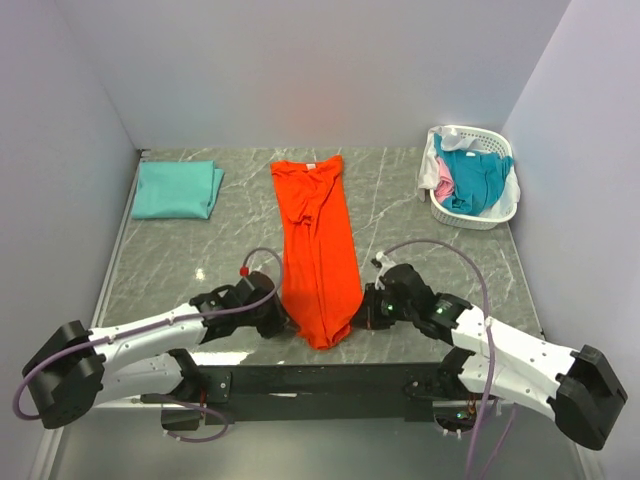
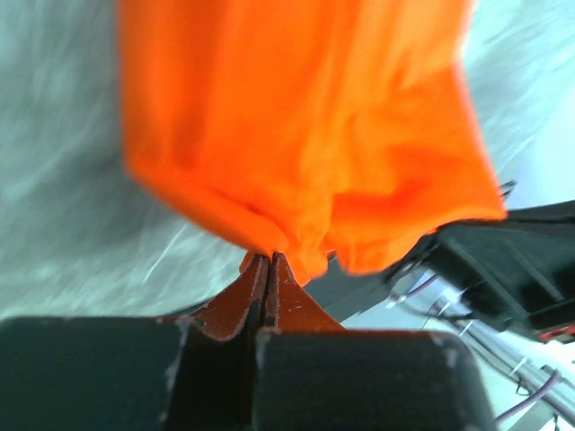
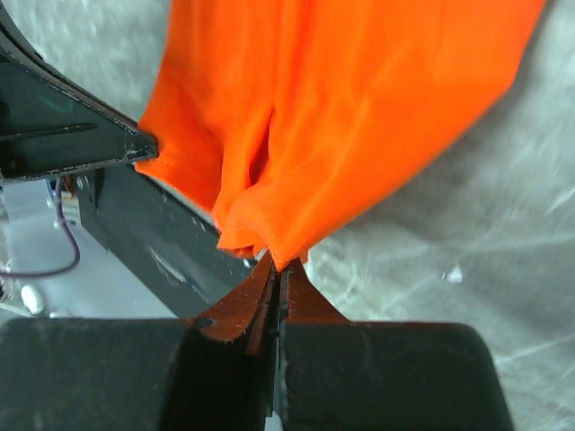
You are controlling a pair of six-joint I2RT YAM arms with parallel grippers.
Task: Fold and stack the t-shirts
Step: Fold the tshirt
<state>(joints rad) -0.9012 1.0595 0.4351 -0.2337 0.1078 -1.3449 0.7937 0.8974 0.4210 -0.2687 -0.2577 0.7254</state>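
A bright orange t-shirt lies as a long narrow strip down the middle of the table, its near end lifted. My left gripper is shut on the strip's near left corner; the cloth hangs from its fingertips. My right gripper is shut on the near right corner, where the cloth bunches at the tips. A mint-green t-shirt lies folded at the far left. Teal-blue, pink and white shirts sit in the basket.
The white slotted basket stands at the far right by the wall. The black base rail runs along the table's near edge under both arms. Grey walls close in the left, back and right.
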